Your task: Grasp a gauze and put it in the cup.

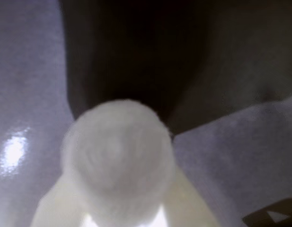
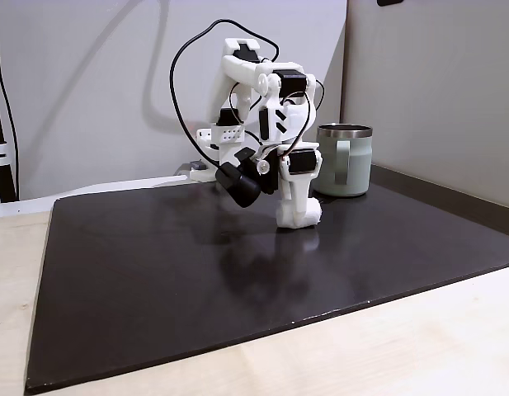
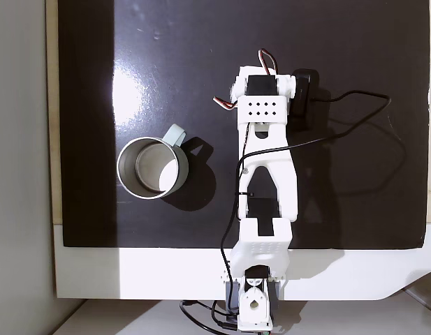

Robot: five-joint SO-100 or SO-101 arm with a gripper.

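Wrist view, left to right: glossy pale surface with a bright glare patch at far left; centre, gauze [image 1: 118, 158] looming large, a fuzzy white roll seen end-on, blurred by closeness; cream-white fingers [image 1: 51, 208] of the hand [image 1: 121, 215] flanking it low on both sides, pressed against its flanks. Closed on the roll, no gap seen between finger and fabric. Dark mat behind, upper centre.

Side-on fixed view, left to right: light wood tabletop [image 2: 15, 272] edge, then black mat [image 2: 155, 272] across most of it. White arm [image 2: 262, 107] folded down at centre, black cable looped over the top. Hand [image 2: 299, 216] pointing down, tip at or just above the mat. Gauze [image 2: 309, 214] just visible as a white fuzzy bulge at the tip, hard to separate from the white plastic. Cup [image 2: 345, 161] just right of the hand and behind it, upright on the mat, metal rim, handle facing the camera.

Top-down fixed view, left to right: cup [image 3: 124, 174] on the mat, open mouth up, handle at upper right, apart from the arm [image 3: 267, 181]. Hand and gauze hidden beneath the arm here.
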